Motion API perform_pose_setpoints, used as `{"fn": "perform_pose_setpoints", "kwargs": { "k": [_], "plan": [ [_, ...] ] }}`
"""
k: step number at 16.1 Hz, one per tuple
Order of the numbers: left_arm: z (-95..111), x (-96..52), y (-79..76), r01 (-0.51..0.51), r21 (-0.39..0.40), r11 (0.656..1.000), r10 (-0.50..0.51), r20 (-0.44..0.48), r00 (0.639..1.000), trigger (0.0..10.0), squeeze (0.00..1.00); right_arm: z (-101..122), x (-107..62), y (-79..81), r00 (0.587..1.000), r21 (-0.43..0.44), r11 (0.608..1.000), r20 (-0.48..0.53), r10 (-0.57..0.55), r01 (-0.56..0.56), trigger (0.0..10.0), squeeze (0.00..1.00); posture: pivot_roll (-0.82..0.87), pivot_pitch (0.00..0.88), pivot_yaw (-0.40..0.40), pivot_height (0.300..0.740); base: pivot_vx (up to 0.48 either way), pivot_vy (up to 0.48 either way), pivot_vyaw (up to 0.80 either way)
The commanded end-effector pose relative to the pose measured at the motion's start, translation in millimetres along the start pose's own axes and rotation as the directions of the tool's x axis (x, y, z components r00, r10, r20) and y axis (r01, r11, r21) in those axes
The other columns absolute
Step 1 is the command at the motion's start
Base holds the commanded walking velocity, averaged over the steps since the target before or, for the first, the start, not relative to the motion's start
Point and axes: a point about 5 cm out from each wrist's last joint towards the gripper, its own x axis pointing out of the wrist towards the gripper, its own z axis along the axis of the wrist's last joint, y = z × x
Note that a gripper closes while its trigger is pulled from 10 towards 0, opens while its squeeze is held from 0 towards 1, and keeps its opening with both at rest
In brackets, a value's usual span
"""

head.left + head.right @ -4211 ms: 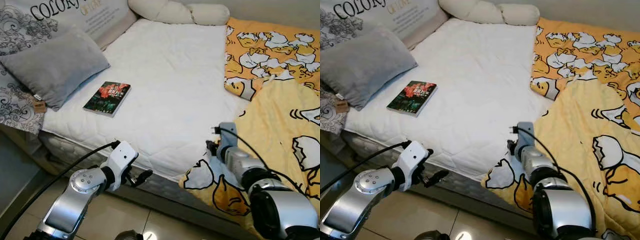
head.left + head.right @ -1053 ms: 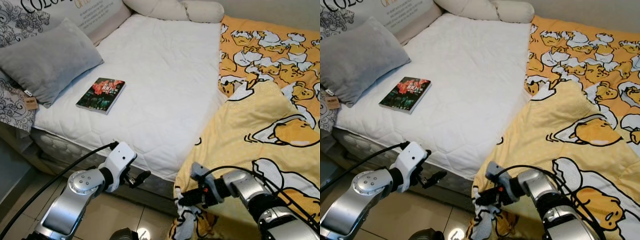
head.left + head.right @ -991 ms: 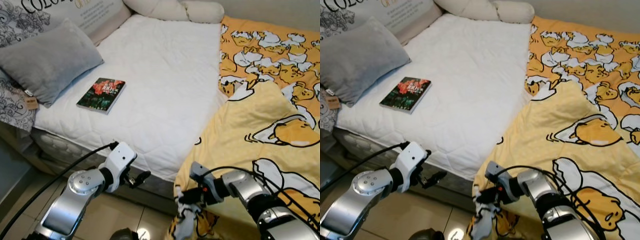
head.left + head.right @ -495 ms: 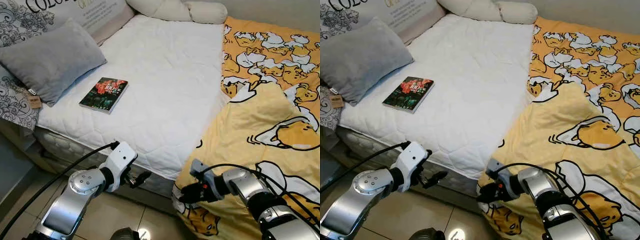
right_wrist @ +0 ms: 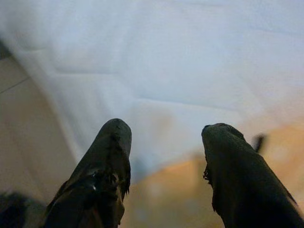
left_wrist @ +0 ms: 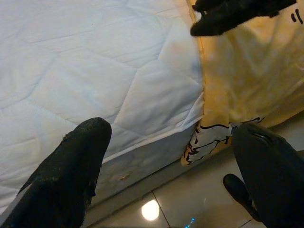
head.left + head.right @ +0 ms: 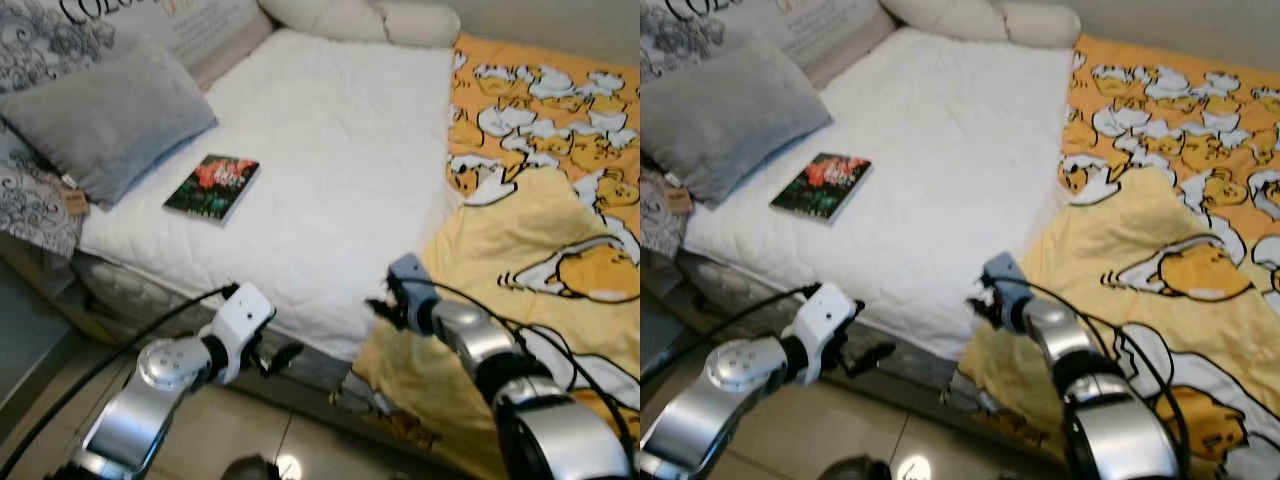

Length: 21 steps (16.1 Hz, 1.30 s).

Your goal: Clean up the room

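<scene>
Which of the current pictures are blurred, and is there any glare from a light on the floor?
Left and right eye views: softly blurred overall, so the book cover cannot be read. Right wrist view: strongly blurred, the mattress only a pale smear behind the right end effector. Left wrist view: fairly sharp, with a bright lamp reflection on the glossy floor tile beside the yellow blanket.

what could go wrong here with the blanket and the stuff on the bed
1. The right gripper is open above the edge of the yellow duck-print blanket, holding nothing, so the corner hanging off the white quilted mattress toward the tiled floor may slide further down.
2. Spreading the blanket leftward could bury the dark-covered book.
3. The open left gripper sits low by the bed's side and might snag it.
</scene>
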Motion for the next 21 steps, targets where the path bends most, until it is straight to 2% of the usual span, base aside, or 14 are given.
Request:
{"fn": "perform_pose_setpoints", "kwargs": {
  "k": [1, 3, 4, 7, 8, 9, 10, 12, 13, 21],
  "plan": [
    [0.4, 0.2, -0.9, 0.003, 0.016, 1.0, -0.003, -0.005, 1.0, 10.0, 0.0, 1.1, 2.1, -4.3, 0.991, 0.057, 0.989, -0.015, -0.136, 0.136, 10.0, 1.0, 0.1, 0.035, -0.002, 0.74, 0.0, 0.0, 0.0],
    [0.8, 0.7, -2.0, 0.006, 0.017, 1.0, -0.006, -0.005, 1.0, 10.0, 0.0, -4.4, 2.2, -8.9, 0.947, 0.061, 0.946, -0.071, -0.314, 0.318, 10.0, 1.0, 0.1, 0.037, -0.002, 0.74, 0.0, 0.0, 0.0],
    [0.9, 0.7, -2.9, 0.007, 0.017, 1.0, -0.007, -0.004, 1.0, 10.0, 0.0, -6.9, 2.6, -7.5, 0.939, 0.088, 0.936, -0.085, -0.333, 0.34, 10.0, 1.0, 0.11, 0.035, -0.004, 0.74, 0.0, 0.0, 0.0],
    [0.7, -1.7, -3.6, 0.01, 0.02, 1.0, -0.009, -0.007, 1.0, 10.0, 0.0, -15.1, 1.3, -7.7, 0.868, 0.017, 0.875, -0.132, -0.478, 0.485, 10.0, 1.0, 0.12, 0.038, -0.005, 0.74, 0.0, 0.0, 0.0],
    [0.3, -2.2, -3.6, 0.01, 0.02, 1.0, -0.01, -0.008, 1.0, 10.0, 0.0, -17.6, 2.4, -4.3, 0.877, 0.023, 0.885, -0.148, -0.457, 0.465, 10.0, 0.0, 0.12, 0.039, -0.006, 0.74, 0.0, 0.0, 0.0],
    [-0.6, -2.9, -4.1, 0.011, 0.019, 1.0, -0.011, -0.012, 1.0, 10.0, 0.0, -24.7, 5.5, 6.3, 0.913, 0.123, 0.913, -0.184, -0.364, 0.389, 10.0, 0.0, 0.12, 0.041, -0.006, 0.74, 0.0, 0.0, 0.0],
    [-0.6, -2.9, -4.6, 0.012, 0.02, 1.0, -0.012, -0.013, 1.0, 10.0, 0.0, -27.6, 6.1, 9.6, 0.922, 0.155, 0.919, -0.198, -0.332, 0.364, 10.0, 0.0, 0.12, 0.042, -0.007, 0.74, 0.0, 0.0, 0.0],
    [-0.2, -2.7, -5.4, 0.013, 0.018, 1.0, -0.013, -0.012, 1.0, 10.0, 0.0, -31.2, 5.1, 9.0, 0.921, 0.171, 0.916, -0.213, -0.325, 0.363, 3.8, 0.0, 0.13, 0.045, -0.011, 0.74, 0.0, 0.0, 0.0],
    [-0.2, -2.8, -5.7, 0.013, 0.018, 1.0, -0.013, -0.013, 1.0, 10.0, 0.0, -33.8, 3.5, 6.1, 0.916, 0.202, 0.904, -0.225, -0.332, 0.377, 0.0, 0.0, 0.13, 0.045, -0.011, 0.74, 0.0, 0.0, 0.0],
    [-3.0, -6.2, -5.5, 0.011, 0.014, 1.0, -0.011, -0.024, 1.0, 10.0, 0.0, -51.4, -7.5, -9.4, 0.897, 0.207, 0.892, -0.286, -0.338, 0.402, 0.0, 0.0, 0.13, 0.063, -0.012, 0.74, 0.0, 0.0, 0.0]
  ]
}}
